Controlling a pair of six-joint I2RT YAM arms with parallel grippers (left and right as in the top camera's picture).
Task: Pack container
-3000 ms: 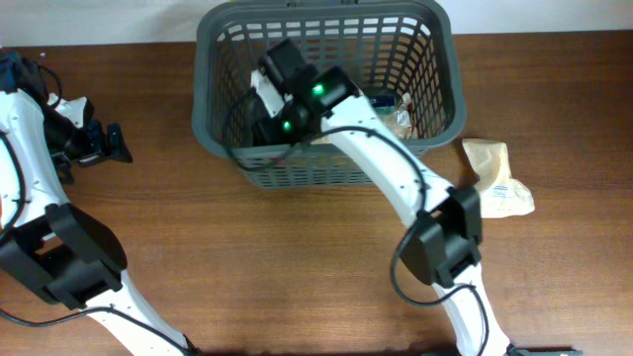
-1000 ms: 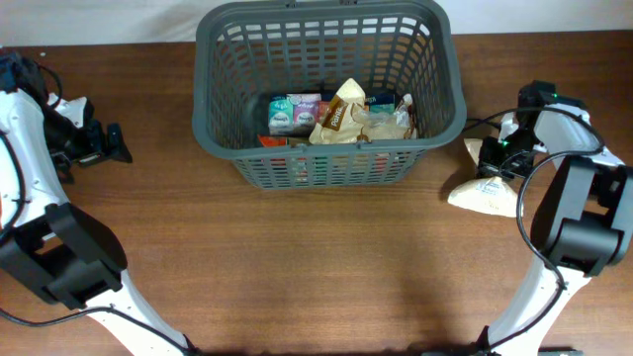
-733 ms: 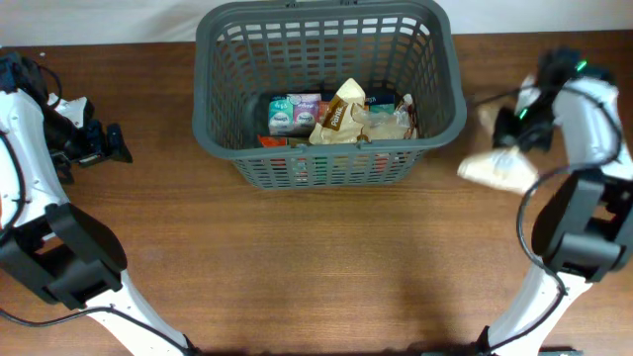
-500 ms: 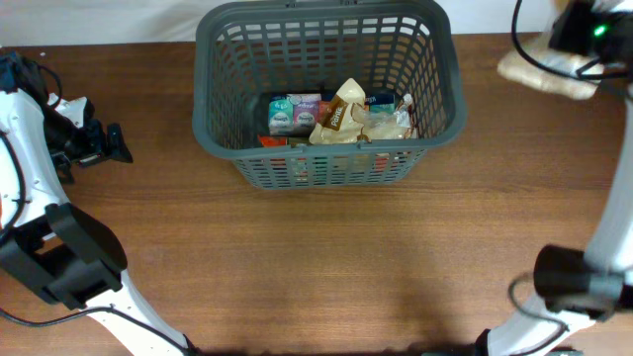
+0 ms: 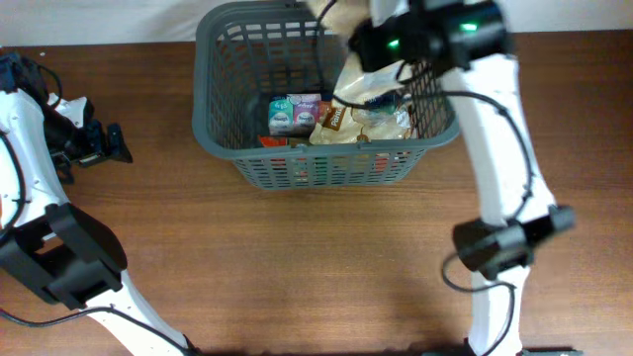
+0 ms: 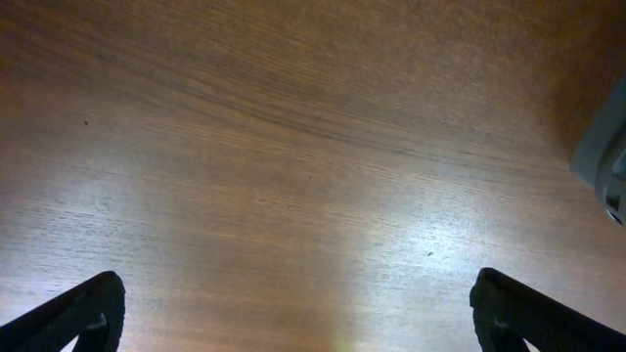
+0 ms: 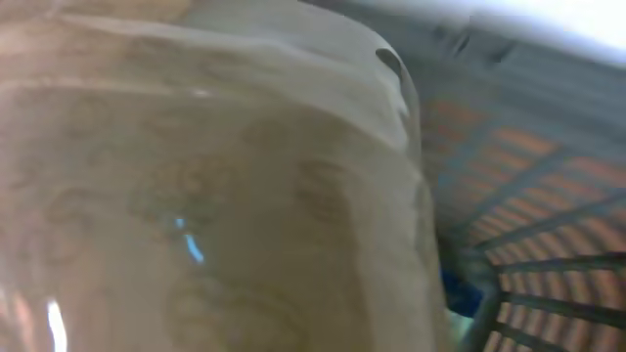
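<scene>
Okay, right hand gripping beige pouch over shopping basket; I'd go low past rim before release; left hand parked, fingers apart.

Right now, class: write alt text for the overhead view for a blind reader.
The right arm reaches over the dark grey basket, holding a beige packet above its far rim. Small packets lie inside; the left arm is off to the side.
</scene>
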